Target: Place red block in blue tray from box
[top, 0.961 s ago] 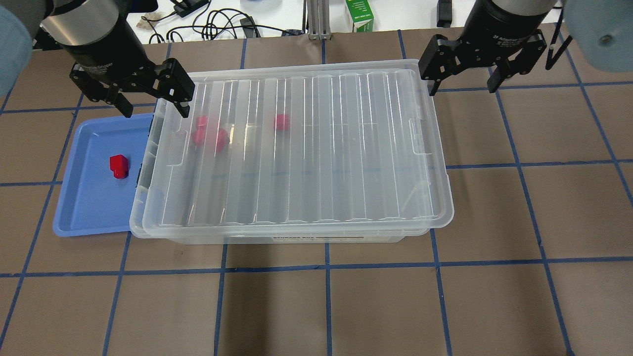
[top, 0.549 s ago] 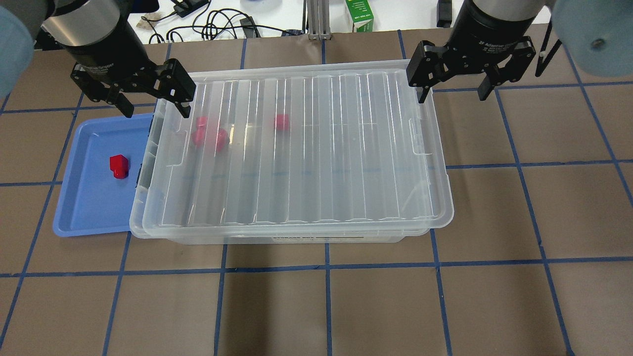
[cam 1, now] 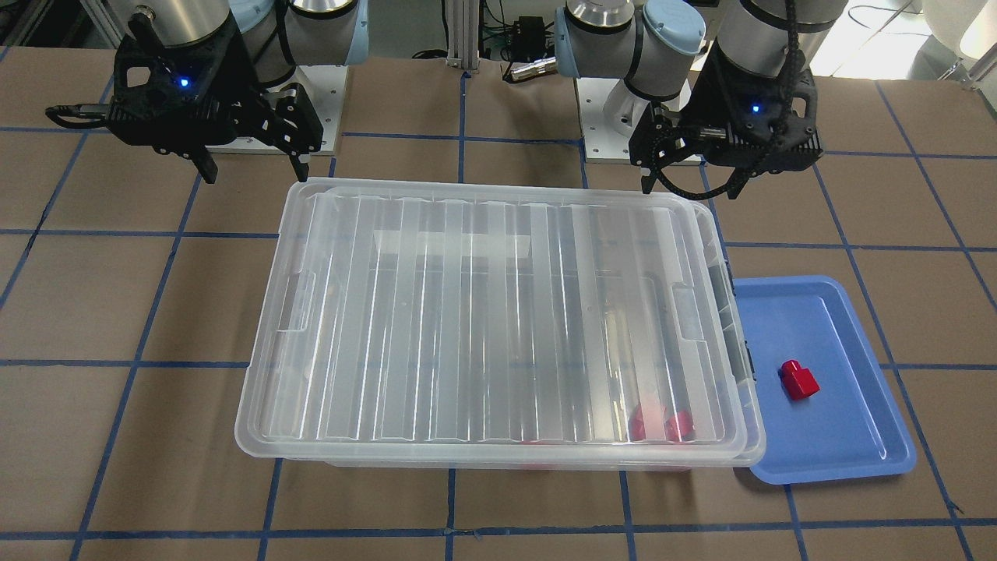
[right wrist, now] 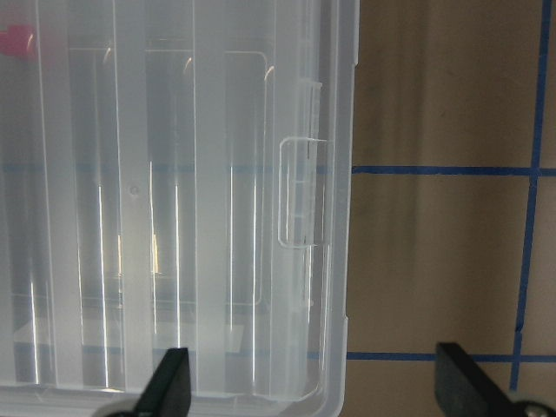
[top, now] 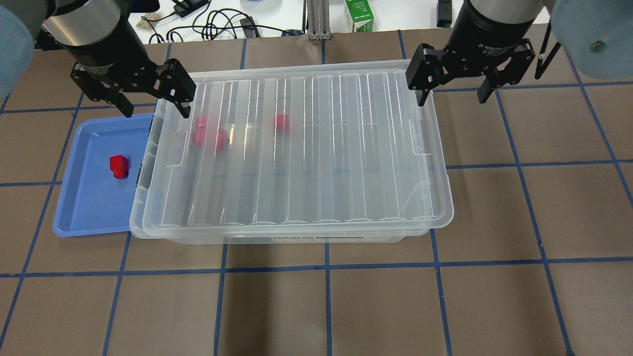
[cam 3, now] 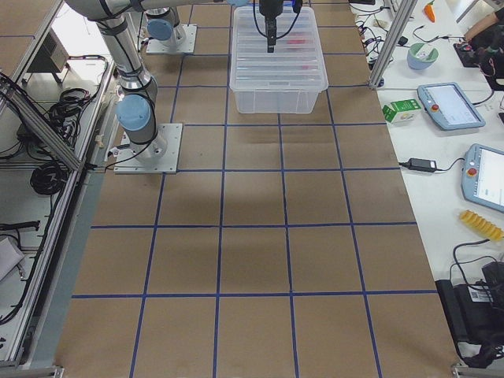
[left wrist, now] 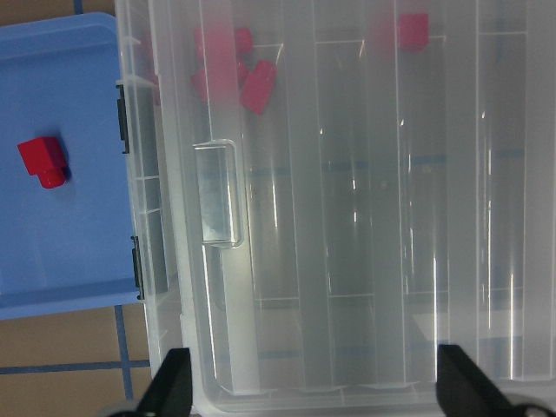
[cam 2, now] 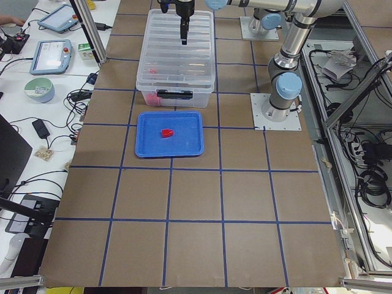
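Observation:
The box (top: 447, 212) is a clear bin with its ribbed lid (top: 321, 163) on. Several red blocks (top: 210, 134) show through the lid at its far left, and another (top: 281, 122) lies apart. One red block (top: 118, 165) lies in the blue tray (top: 89, 212), left of the box. My left gripper (top: 156, 110) is open and empty, hovering over the box's far left corner and the tray's edge. My right gripper (top: 451, 99) is open and empty, straddling the box's far right corner. The left wrist view shows the tray block (left wrist: 43, 160) and the box blocks (left wrist: 234, 74).
The tray's right edge is tucked under the box's rim. Cables and a green carton (top: 359, 16) lie beyond the table's far edge. The brown table (top: 519, 222) has blue tape lines. The lid's handle tab (right wrist: 300, 195) shows in the right wrist view.
My right gripper has moved slightly left, staying over the box's far right corner. My left gripper, the box and the blocks have not moved.

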Tool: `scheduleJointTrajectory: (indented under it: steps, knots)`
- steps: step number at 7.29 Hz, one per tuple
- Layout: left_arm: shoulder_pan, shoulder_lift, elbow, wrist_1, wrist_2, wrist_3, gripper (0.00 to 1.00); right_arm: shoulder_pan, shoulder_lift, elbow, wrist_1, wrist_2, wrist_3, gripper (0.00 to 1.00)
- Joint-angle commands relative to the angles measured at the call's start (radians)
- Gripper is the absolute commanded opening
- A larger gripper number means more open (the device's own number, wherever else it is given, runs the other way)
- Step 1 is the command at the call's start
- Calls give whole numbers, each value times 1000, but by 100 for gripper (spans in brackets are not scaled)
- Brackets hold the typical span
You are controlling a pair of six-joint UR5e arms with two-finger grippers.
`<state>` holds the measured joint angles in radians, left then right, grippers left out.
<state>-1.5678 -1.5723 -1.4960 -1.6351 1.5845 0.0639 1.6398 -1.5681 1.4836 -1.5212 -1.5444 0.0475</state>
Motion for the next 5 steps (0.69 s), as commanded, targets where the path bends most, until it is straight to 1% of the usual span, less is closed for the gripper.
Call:
scheduleJointTrajectory:
  steps: [1, 5]
  knots:
    - [-4, -6, -1, 0, -1, -4, 100, 0, 0, 1, 1, 0, -1, 100]
    - [-6, 6, 2, 1, -1, -2, 100, 0, -1, 1, 3, 0, -1, 100]
